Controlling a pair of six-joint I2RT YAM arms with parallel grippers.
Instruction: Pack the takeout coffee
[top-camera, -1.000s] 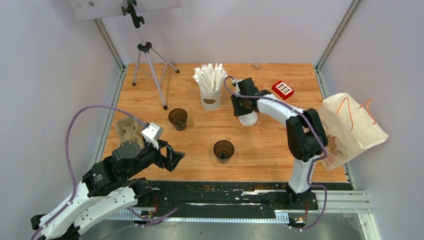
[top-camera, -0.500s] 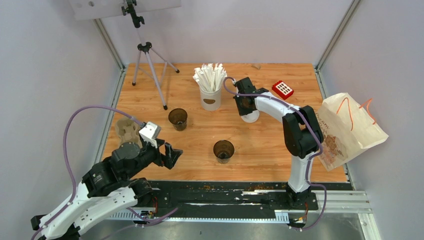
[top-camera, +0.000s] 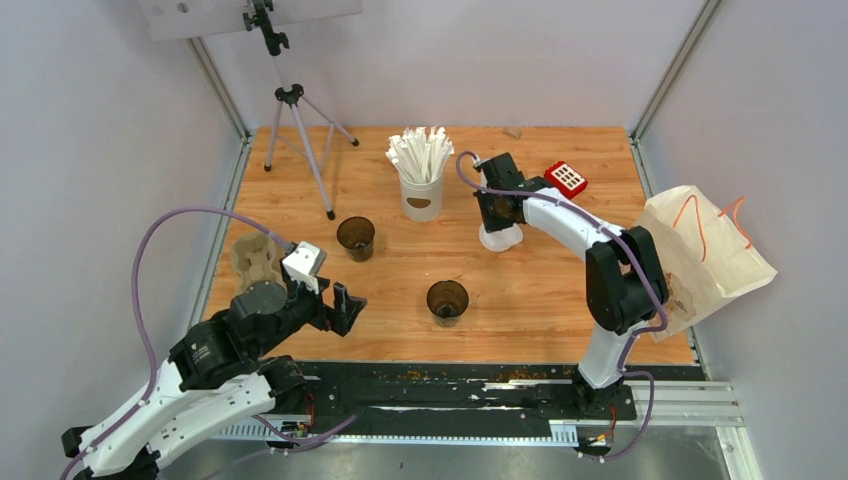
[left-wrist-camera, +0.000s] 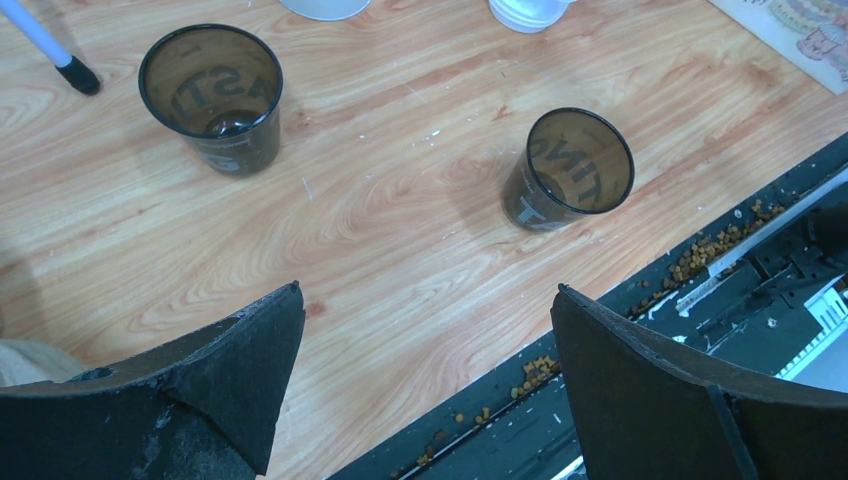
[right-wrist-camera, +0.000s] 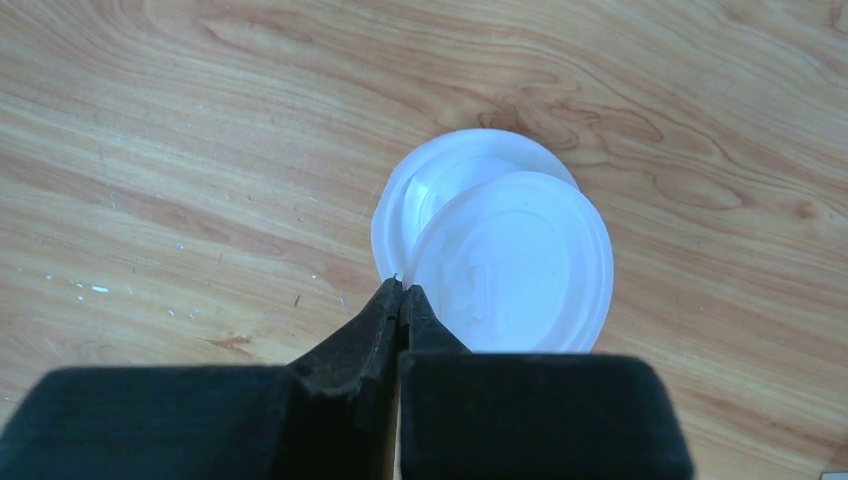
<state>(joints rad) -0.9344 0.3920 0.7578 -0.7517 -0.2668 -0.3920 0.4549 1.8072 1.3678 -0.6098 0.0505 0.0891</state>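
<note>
Evidently neither coffee is ready to pack. Both dark cups stand upright and open-topped on the surface (top-camera: 540, 290), well apart from each other: the far cup (top-camera: 355, 238) near the white cup of sticks (top-camera: 422, 190), the near cup (top-camera: 447, 301) toward the front edge. Their two white lids lie stacked off-centre just right of the stick cup, the upper lid (right-wrist-camera: 510, 265) overlapping the lower lid (right-wrist-camera: 420, 180).

The right tool (right-wrist-camera: 402, 292) is over them with its fingers clenched together at the stack's near edge, apparently nipping the rim of the upper lid. Such a thin rim hold suits peeling one lid off its mate, though it looks easy to lose.

The left tool (left-wrist-camera: 425, 300) hangs released, fingers spread wide, above the front of the surface and facing both cups. It seems placed to steady a cup while a lid is pressed on.

The pulp cup carrier (top-camera: 255, 258) sits at the left edge and the paper bag (top-camera: 700, 255) lies off the right side, each near one arm. Capping looks like the step in hand, with packing not yet begun.
</note>
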